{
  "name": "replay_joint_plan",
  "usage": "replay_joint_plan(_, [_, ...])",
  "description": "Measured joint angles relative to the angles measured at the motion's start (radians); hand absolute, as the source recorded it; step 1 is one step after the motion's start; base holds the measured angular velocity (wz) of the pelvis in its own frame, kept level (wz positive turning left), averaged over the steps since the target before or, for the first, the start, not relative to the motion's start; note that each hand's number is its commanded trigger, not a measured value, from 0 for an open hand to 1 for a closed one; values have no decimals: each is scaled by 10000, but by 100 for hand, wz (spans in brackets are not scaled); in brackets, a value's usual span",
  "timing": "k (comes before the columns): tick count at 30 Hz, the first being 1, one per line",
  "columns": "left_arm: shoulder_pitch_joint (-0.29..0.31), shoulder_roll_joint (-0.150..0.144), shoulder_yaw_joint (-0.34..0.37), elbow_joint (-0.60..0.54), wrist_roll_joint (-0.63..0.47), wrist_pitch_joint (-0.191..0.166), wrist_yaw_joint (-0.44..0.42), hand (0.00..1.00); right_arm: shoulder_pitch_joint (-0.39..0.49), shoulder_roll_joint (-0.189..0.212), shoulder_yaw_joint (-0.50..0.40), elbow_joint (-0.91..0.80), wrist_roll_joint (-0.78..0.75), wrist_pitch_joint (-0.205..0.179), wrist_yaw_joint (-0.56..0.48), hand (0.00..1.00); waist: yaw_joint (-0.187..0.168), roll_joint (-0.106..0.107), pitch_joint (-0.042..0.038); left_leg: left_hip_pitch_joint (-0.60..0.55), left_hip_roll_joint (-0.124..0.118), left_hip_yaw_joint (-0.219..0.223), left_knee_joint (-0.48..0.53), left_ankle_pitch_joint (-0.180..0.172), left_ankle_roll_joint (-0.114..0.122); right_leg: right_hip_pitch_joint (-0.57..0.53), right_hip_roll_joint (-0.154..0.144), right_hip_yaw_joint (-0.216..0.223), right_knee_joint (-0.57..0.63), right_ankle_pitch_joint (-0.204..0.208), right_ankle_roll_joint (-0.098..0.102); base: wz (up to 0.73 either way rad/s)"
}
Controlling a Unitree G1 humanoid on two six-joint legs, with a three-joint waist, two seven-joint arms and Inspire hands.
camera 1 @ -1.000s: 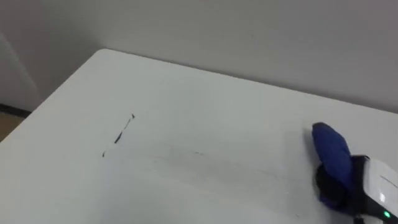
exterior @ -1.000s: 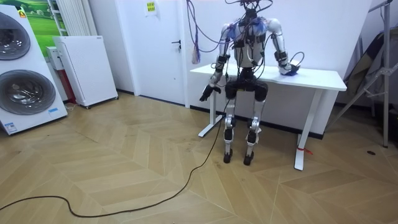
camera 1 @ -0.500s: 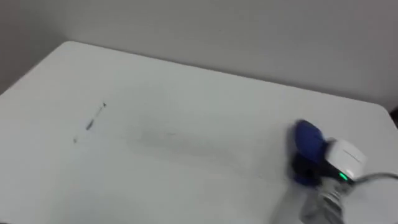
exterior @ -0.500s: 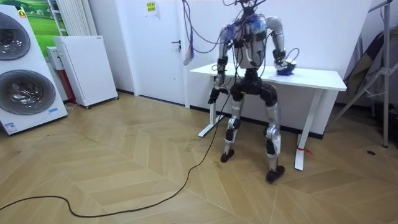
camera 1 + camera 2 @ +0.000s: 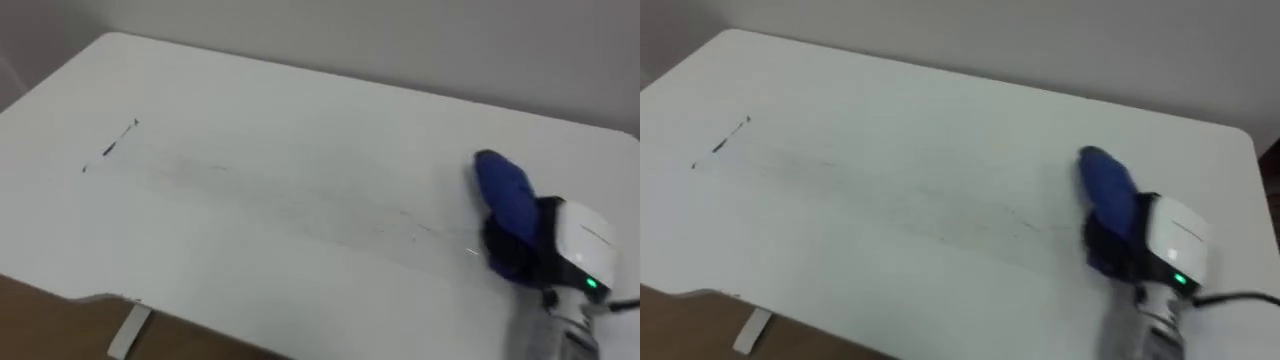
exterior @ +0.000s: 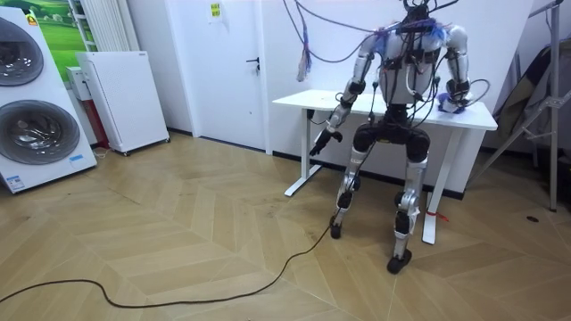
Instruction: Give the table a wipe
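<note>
A white table (image 5: 300,110) fills the eye views, and I stand at its front, toward its right half (image 6: 393,102). A short dark pen mark (image 5: 110,147) lies near its far left, with faint grey streaks (image 5: 300,205) trailing rightward. My right hand (image 5: 515,250) rests on the table's right part, shut on a blue cloth (image 5: 503,188) that sticks out ahead of it and lies on the surface. In the room view my left hand (image 6: 318,143) hangs low beside the table's front edge.
The table's front edge runs across the lower left, with wooden floor (image 5: 40,320) and a table foot (image 5: 125,330) below it. A pale wall backs the table. In the room view a white cabinet (image 6: 120,98) and washing machines (image 6: 31,98) stand far left.
I have stepped sideways toward the room view's right along the table, and the eye views shifted with me. My right hand and the blue cloth have moved rightward over the table.
</note>
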Motion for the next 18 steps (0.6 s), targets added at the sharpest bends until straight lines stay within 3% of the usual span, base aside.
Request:
replay_joint_plan(3, [-220, -157, -198, 32, -24, -314, 24, 0, -18, -140, -27, 329, 88, 82, 32, 100, 52, -9, 30, 37, 30, 101, 191, -85, 77, 10, 32, 174, -170, -120, -245, -29])
replay_joint_plan(5, [-501, -382, -551, 227, -441, -445, 319, 0, -365, 116, 16, 309, 88, 608, 204, 100, 447, 219, 32, 151, 59, 123, 503, -343, 163, -210, 63, 734, -87, -157, -234, -60])
replay_joint_plan(6, [-505, -409, -692, 245, -610, -501, 373, 0, -553, 215, 44, 301, 90, 791, 261, 100, 657, 257, 78, 255, 25, 122, 610, -548, 229, -290, 77, 895, -88, -158, -239, -105])
replay_joint_plan(7, [-467, -411, -911, 274, -868, -488, 462, 0, -957, 421, 193, 308, 93, 1234, 505, 100, 1032, 435, 62, 423, -86, 125, 780, -877, 364, -500, 91, 1269, -107, 13, -258, -119])
replay_joint_plan(8, [-450, -393, -966, 256, -1164, -316, 542, 0, -1234, 500, 662, -46, 96, 1629, 945, 100, 1148, 468, 64, 393, -184, 125, 752, -948, 450, -817, 141, 1616, -107, 164, -299, -110])
replay_joint_plan(10, [-422, -369, -1037, 251, -1369, -64, 609, 0, -1663, 630, 1722, -618, 20, 1779, 1702, 100, 1129, 498, 119, 330, -186, 20, 646, -950, 468, -1207, 232, 2041, -104, 395, -362, -67])
replay_joint_plan(12, [-424, -375, -1042, 230, -1352, 39, 682, 0, -1949, 1017, 2209, -732, -289, 1760, 2231, 100, 845, 498, 123, 188, -225, -100, 649, -921, 510, -1321, 322, 2251, -154, 503, -373, -7])
replay_joint_plan(13, [-425, -395, -1090, 178, -1354, 91, 688, 0, -2009, 1268, 2306, -681, -385, 1747, 2316, 100, 622, 501, 120, 146, -350, -300, 623, -897, 543, -1308, 326, 2334, -143, 498, -374, 31])
replay_joint_plan(14, [-422, -394, -1225, 108, -1363, 111, 691, 0, -2013, 1277, 2357, -668, -428, 1663, 2345, 100, 521, 505, 113, 147, -469, -401, 540, -860, 577, -1301, 305, 2425, -159, 494, -368, 32])
replay_joint_plan(15, [-390, -391, -1227, 53, -1362, 106, 693, 0, -2001, 1237, 2340, -637, -470, 1595, 2329, 100, 485, 497, 116, 148, -563, -519, 493, -857, 583, -1301, 306, 2497, -161, 494, -365, 30])
replay_joint_plan(17, [-139, -328, -1192, -119, -1300, 129, 722, 0, -1690, 836, 2141, -462, -436, 1030, 1989, 100, 244, 337, 139, 209, -930, -916, 319, -799, 678, -1142, 169, 2524, -211, 520, -309, 39])
replay_joint_plan(18, [-62, -319, -1170, -138, -1212, 132, 722, 0, -1502, 697, 2019, -438, -323, 862, 1843, 100, 236, 274, 145, 233, -998, -933, 318, -759, 751, -1076, 105, 2485, -242, 529, -300, 39])
